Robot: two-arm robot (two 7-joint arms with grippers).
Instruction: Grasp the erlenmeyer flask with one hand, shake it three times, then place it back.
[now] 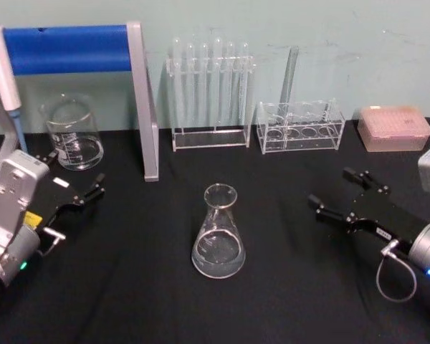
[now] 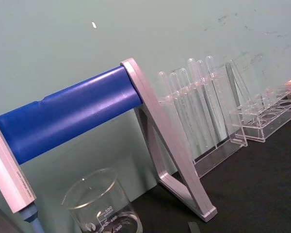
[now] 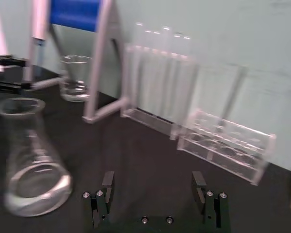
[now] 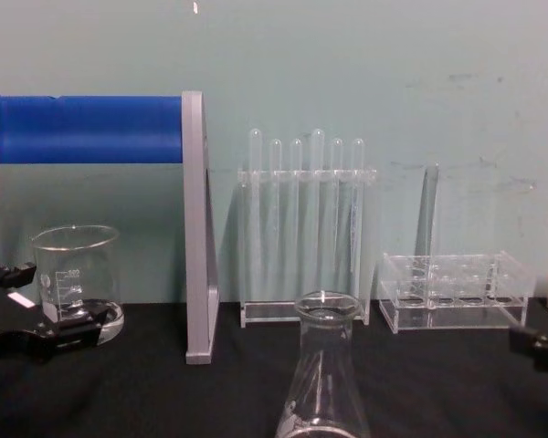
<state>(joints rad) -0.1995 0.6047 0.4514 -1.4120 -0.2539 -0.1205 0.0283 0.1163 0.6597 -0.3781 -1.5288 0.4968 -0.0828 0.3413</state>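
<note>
The black table (image 1: 272,301) is seen bearing a blue-barred metal stand (image 1: 72,49) at the back left, with a test tube rack (image 1: 211,100) beside it. The erlenmeyer flask (image 1: 218,233) is stood upright mid-table, between the two grippers and apart from both. The right gripper (image 1: 335,190) is held to the flask's right, jaws spread and empty. The left gripper (image 1: 75,174) is held near a glass beaker (image 1: 73,135), jaws likewise spread.
</note>
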